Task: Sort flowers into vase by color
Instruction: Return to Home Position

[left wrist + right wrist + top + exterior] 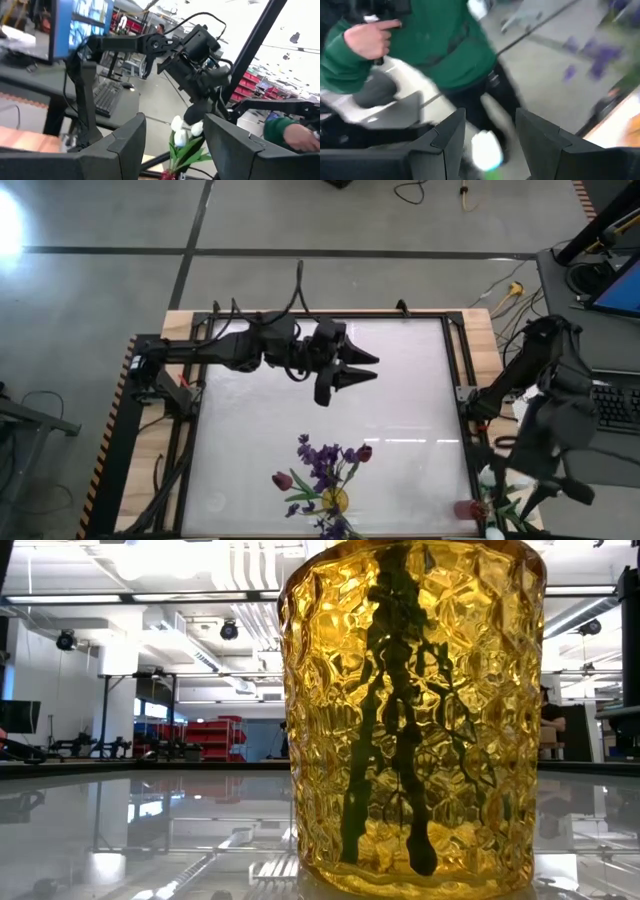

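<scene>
A yellow glass vase (335,500) stands near the table's front edge, close up in the low view (415,720). It holds purple sprigs (322,455) and dark red buds (283,480), their stems inside it. At the front right corner, white tulip buds (181,127) with green leaves stand in a red vase (466,508). My right gripper (490,117) hangs open just above those white buds (485,150). My left gripper (372,368) waits open, held high over the table's far middle.
A person in a green top (445,40) stands beyond the table's right edge, one hand raised (370,37). A desk with a keyboard (615,405) and a monitor is on the right. The white table top (400,400) is framed by black rails.
</scene>
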Motion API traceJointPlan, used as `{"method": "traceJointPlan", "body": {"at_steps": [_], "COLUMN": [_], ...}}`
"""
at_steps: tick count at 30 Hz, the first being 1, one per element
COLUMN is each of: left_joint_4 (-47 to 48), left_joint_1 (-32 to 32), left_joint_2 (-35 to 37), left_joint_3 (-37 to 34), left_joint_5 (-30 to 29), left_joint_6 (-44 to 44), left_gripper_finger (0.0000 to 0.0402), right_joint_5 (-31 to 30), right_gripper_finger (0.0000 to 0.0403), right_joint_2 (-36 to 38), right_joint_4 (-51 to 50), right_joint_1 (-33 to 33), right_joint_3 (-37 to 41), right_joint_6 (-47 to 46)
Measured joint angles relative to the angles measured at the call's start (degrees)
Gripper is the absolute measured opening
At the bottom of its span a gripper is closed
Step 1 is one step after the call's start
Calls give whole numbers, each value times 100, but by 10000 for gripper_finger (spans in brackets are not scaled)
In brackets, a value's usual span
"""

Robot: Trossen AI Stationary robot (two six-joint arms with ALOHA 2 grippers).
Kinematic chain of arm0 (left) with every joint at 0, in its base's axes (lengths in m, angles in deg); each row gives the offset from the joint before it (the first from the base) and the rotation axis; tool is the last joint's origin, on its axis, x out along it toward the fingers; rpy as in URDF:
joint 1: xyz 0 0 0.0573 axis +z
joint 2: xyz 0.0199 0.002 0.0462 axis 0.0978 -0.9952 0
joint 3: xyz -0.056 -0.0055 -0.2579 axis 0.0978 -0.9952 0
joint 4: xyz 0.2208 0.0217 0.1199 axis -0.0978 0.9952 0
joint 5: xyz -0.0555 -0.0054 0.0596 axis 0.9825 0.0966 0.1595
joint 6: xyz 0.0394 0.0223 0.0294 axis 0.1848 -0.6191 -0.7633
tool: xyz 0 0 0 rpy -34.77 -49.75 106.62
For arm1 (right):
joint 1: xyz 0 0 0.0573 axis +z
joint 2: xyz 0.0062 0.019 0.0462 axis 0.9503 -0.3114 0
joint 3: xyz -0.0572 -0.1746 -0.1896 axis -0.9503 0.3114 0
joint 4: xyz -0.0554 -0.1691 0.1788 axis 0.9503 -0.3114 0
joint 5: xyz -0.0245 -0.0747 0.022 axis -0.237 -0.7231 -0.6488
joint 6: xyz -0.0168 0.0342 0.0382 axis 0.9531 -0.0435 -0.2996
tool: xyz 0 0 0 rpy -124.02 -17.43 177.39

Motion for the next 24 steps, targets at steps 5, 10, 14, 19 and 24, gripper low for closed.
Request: {"method": "traceJointPlan", "body": {"at_steps": [5, 10, 14, 19, 24], "left_joint_4": [96, 111, 120, 354, 988], "left_joint_1": [117, 298, 540, 794, 872], "left_joint_2": [78, 69, 69, 71, 72], "left_joint_3": [0, -2, -2, -4, -15], "left_joint_5": [5, 246, 273, 292, 371], "left_joint_6": [-256, -457, -647, -673, -730], "left_gripper_finger": [186, 186, 181, 165, 152], "right_joint_5": [-837, -788, -375, 79, 41], "right_gripper_finger": [160, 133, 108, 77, 52], "right_joint_2": [54, -53, -255, -403, -277], "right_joint_4": [34, 69, 372, 498, 648], "right_joint_1": [-83, -929, -1686, -2354, -3067], "right_joint_3": [-236, -158, 4, 39, 42], "right_joint_6": [824, 1071, 1102, 1512, 1745]}}
